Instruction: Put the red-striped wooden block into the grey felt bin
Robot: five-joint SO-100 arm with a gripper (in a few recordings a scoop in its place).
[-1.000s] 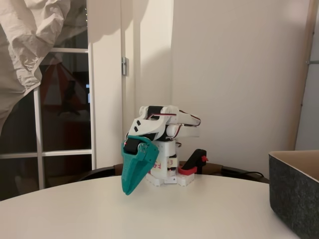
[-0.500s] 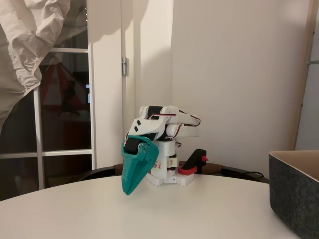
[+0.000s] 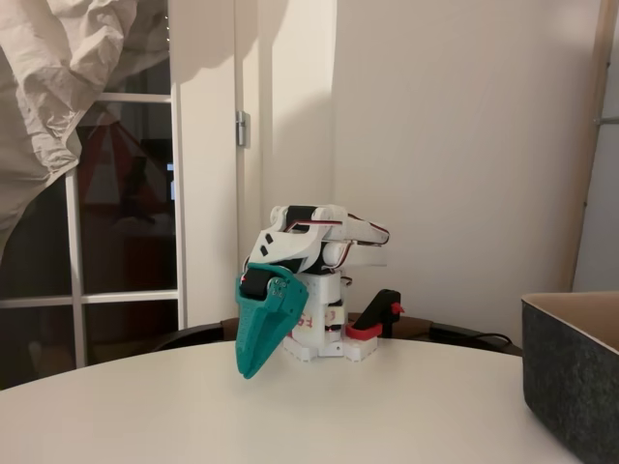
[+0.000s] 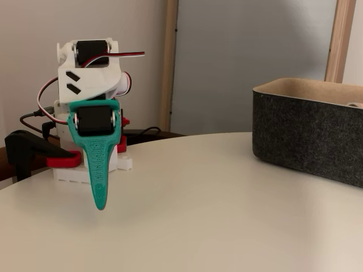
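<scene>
Grey felt bin (image 3: 573,377) sits on the white table (image 3: 387,416) at right in both fixed views, well apart from the arm. Teal gripper (image 4: 100,204) hangs tip-down just above the tabletop, folded near the arm base, jaws together, nothing held.

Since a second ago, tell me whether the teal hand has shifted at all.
No. The hand sits at the same spot against the door hinge and the grey felt bin, tip hanging just above the table.
</scene>
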